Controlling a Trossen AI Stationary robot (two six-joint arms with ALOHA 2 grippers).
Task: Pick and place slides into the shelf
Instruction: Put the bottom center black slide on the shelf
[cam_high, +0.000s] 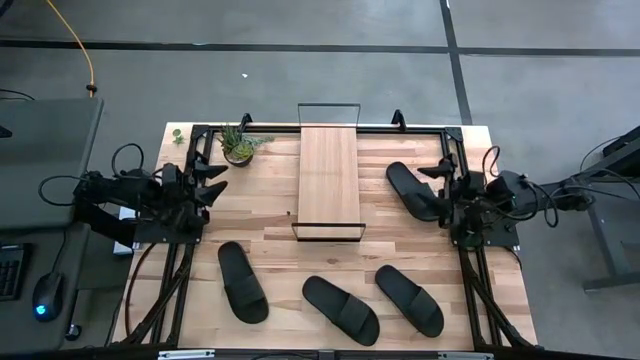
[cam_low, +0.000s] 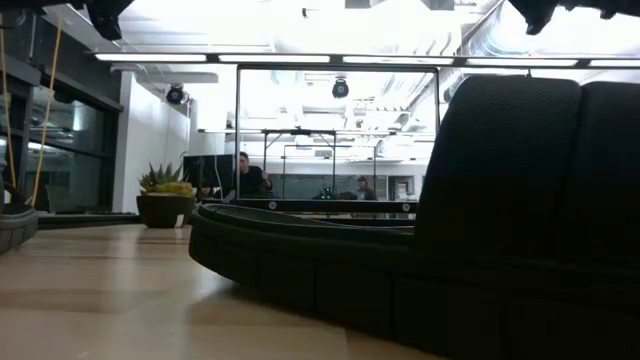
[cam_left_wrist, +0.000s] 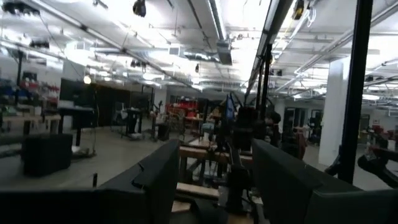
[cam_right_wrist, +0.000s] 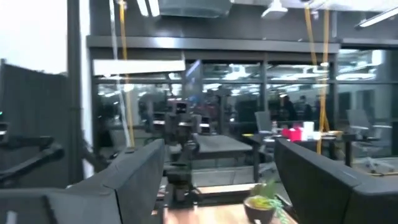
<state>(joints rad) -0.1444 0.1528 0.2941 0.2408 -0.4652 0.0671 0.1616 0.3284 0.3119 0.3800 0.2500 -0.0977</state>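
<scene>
The shelf is a narrow light-wood plank with black wire rails, and it stands in the table's middle. Four black slides lie sole-down on the tabletop. Three are near the near edge. The fourth slide lies right of the shelf. One slide fills the low view's foreground. My left gripper is open at the table's left side and points level toward the shelf. My right gripper is open at the right side. It is held level above the fourth slide's outer edge.
A small potted plant stands at the far edge, left of the shelf. Black frame rails run along the table's far edge and sides. Bare wood lies between the shelf and the left arm. People sit in the room beyond.
</scene>
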